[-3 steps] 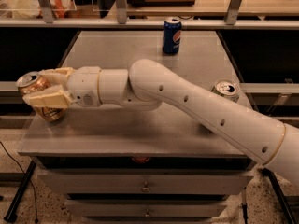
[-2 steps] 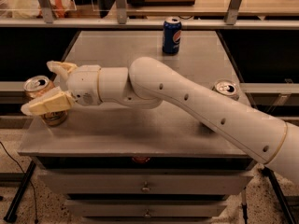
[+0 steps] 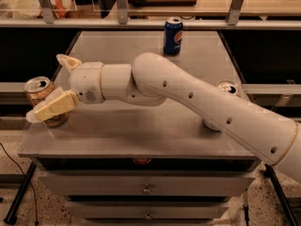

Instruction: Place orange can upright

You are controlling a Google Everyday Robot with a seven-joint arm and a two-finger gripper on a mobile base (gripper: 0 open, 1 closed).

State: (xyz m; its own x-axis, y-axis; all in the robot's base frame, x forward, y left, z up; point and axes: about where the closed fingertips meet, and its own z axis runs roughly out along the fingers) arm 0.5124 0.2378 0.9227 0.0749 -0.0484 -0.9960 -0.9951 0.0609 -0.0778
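The orange can (image 3: 39,89) stands upright on the table (image 3: 141,135), close to its left edge. Its silver top faces up. My gripper (image 3: 47,87) is open around it. The near finger (image 3: 51,108) crosses in front of the can's lower part. The far finger (image 3: 67,61) is spread away behind and to the right of the can and is apart from it. The white arm reaches across the table from the lower right.
A blue Pepsi can (image 3: 173,35) stands upright at the table's far edge. Another can (image 3: 229,87) with a silver top stands at the right edge, partly behind my arm. A railed shelf runs behind the table. Drawers sit below the front edge.
The fingers were already open around the can and have now spread slightly further apart. The can stays upright at the left edge. The gripper has drawn back slightly to the right.
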